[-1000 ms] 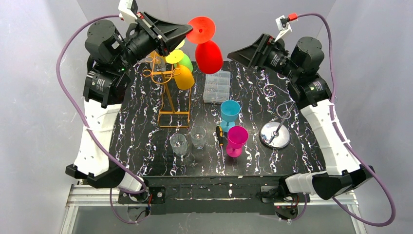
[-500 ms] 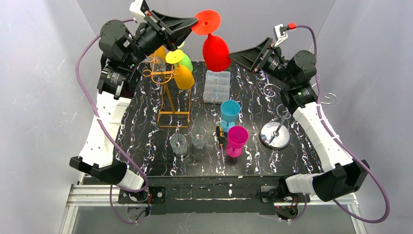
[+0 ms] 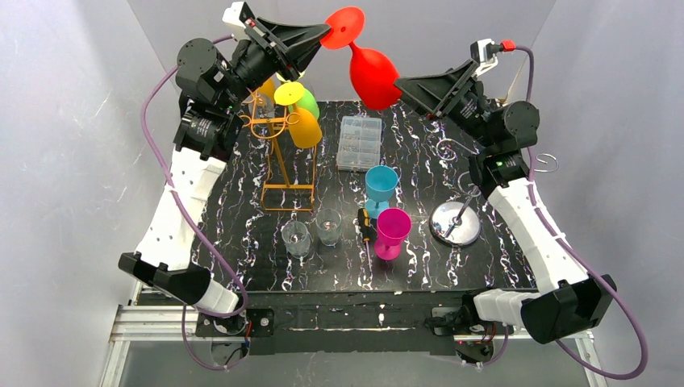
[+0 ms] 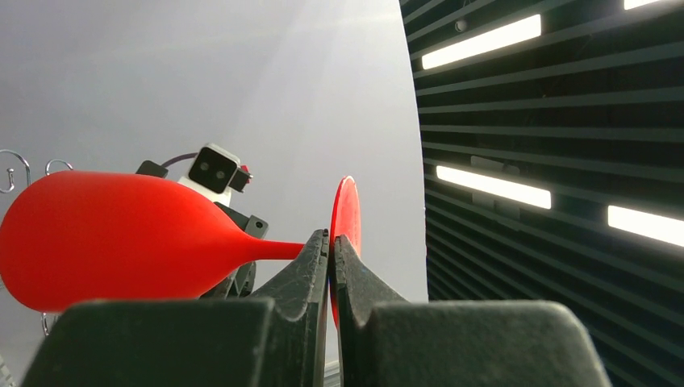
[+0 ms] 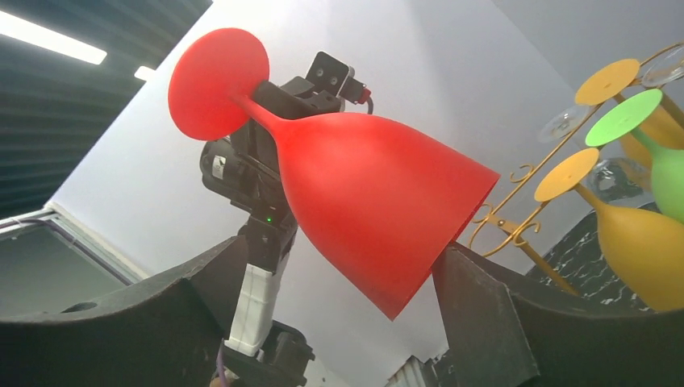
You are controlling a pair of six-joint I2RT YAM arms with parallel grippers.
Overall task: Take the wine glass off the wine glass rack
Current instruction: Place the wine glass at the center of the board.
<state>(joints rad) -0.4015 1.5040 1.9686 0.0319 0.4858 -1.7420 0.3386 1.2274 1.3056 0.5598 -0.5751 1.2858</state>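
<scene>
A red wine glass (image 3: 373, 72) hangs in the air high above the back of the table, clear of the gold wire rack (image 3: 278, 129). My left gripper (image 3: 325, 32) is shut on the rim of its round foot (image 4: 346, 218); the bowl (image 4: 121, 238) points away to the right. My right gripper (image 3: 395, 83) is open, its fingers on either side of the bowl's rim (image 5: 379, 226), one finger (image 5: 484, 298) touching the rim. The rack still holds a yellow-orange glass (image 3: 304, 125) and a green one (image 3: 307, 101).
On the black marbled table stand a clear parts box (image 3: 360, 143), a blue glass (image 3: 381, 187), a magenta glass (image 3: 392, 231), two clear glasses (image 3: 312, 233), a screwdriver (image 3: 366, 226) and a silver rack with a round base (image 3: 456, 222).
My right arm has risen. The red glass has gone slightly to the right and tipped from hanging down to a slant. My right gripper is starting to close around its bowl.
</scene>
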